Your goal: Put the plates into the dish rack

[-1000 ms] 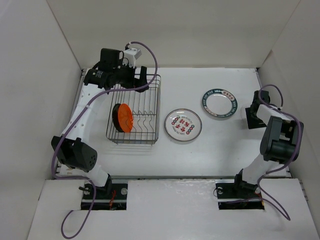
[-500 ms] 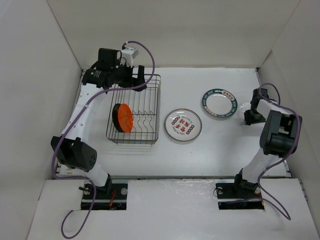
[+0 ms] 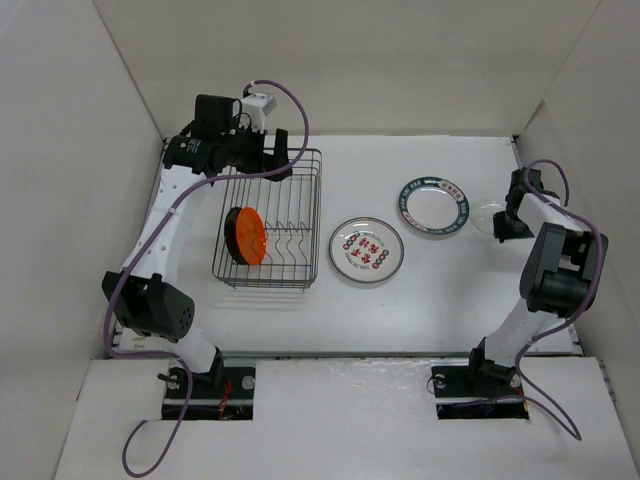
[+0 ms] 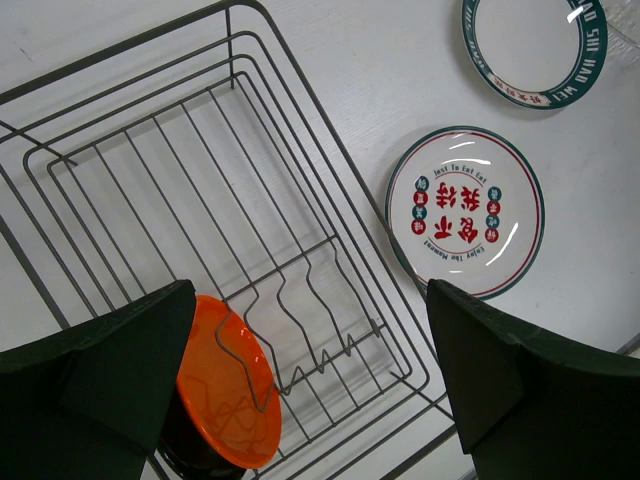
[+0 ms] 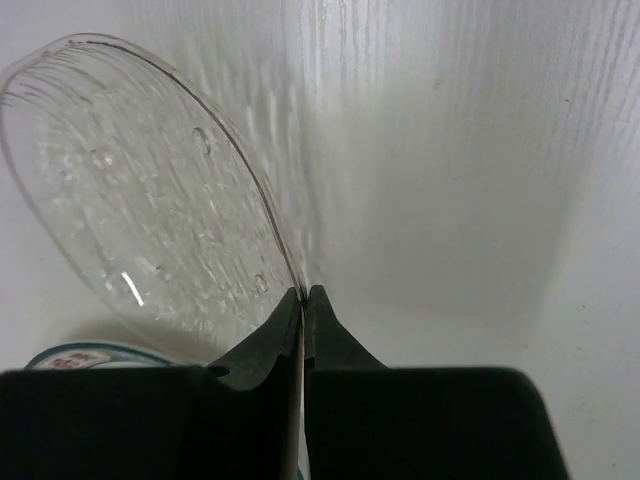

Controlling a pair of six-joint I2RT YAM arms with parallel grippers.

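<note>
Right jaws were clamped on the glass plate's (image 5: 150,190) thin rim at 3 o'clock on the surface (image 3: 450,290), left jaws gaped over the rack (image 3: 295,195) at 10, and that slick edge-pinch could have let it swivel or slip onto the green-rimmed plate (image 3: 434,206) beside it.

Red-ringed white plate (image 4: 465,212) — red Chinese characters at centre, small black "Enjoy The Moment" curving beneath. Green-rimmed plate (image 4: 530,38), far right of it — white band lettering, "HAO SHI HAO WEI".
</note>
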